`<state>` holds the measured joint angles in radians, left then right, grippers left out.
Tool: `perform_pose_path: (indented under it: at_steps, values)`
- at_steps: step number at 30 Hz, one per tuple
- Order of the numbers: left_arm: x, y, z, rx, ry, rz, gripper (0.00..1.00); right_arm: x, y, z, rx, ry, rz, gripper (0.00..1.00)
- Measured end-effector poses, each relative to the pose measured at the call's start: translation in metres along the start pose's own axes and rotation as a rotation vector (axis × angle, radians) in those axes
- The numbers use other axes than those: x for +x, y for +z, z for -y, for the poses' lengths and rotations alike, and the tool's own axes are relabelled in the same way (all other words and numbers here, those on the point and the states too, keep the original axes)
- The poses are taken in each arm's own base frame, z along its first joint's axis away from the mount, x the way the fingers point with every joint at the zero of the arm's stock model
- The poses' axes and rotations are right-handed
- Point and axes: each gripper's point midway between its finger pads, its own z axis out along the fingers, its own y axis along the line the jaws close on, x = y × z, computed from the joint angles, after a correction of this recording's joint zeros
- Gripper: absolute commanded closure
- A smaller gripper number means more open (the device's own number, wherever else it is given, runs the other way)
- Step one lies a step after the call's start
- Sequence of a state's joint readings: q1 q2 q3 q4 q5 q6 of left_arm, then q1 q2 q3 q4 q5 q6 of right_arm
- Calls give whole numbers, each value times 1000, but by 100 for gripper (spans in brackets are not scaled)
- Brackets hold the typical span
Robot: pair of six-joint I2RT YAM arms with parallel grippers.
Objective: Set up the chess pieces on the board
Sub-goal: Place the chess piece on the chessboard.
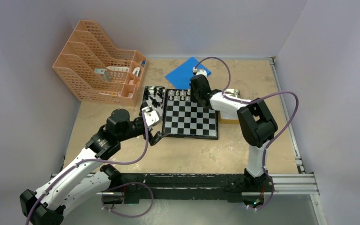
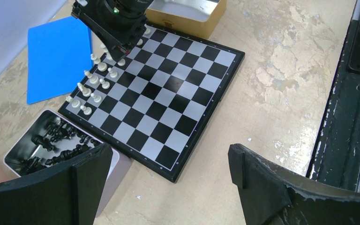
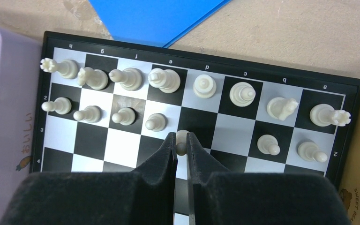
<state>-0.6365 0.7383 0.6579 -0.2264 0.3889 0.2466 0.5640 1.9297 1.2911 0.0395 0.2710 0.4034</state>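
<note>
Right wrist view: my right gripper (image 3: 181, 140) is pinched on a white pawn (image 3: 182, 138), one finger on each side of its head. The pawn stands over the board (image 3: 93, 143) near the d file, at about 7 o'clock from the tall piece on d1. I cannot tell whether its base touches the square or hangs just above it. The other white pieces (image 3: 165, 79) are upright. Eight of them line the rank along the board's 12 o'clock edge, rook to rook. Four pawns stand in front of them toward 9 o'clock and two toward 3 o'clock. A lilac tin (image 3: 9, 117) lies just beside the board at 9 o'clock. A blue sheet (image 3: 154, 18) lies at 12 o'clock, one corner reaching the black frame.

In the left wrist view my left gripper (image 2: 168, 152) is spread wide with nothing between its fingers. It hovers over the board's near corner and the bare surface (image 2: 272, 79). The black pieces (image 2: 51, 140) lie jumbled in the tin at 8 o'clock in that view.

From the top external view, the left gripper sits at the board's 8 o'clock corner and the right gripper at its 12 o'clock edge. An orange file rack (image 1: 101, 70) stands well apart at 10 o'clock. A tan box (image 1: 228, 118) sits against the board's 3 o'clock side, partly hidden under my right arm.
</note>
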Motion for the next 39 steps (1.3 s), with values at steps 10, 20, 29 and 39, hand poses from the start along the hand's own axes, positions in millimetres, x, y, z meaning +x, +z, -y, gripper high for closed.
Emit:
perform_pose_path:
  at_steps: [10, 20, 29, 39]
  values:
    - [0, 0, 0, 1, 0, -2, 4, 3, 4, 5, 16, 7, -13, 93]
    - [1, 0, 0, 1, 1, -2, 4, 3, 10, 9, 29, 11, -22, 92]
    - [1, 0, 0, 1, 3, -2, 4, 5, 16, 9, 34, 9, -29, 90]
    - [1, 0, 0, 1, 3, -2, 4, 5, 15, 9, 39, 7, -39, 84]
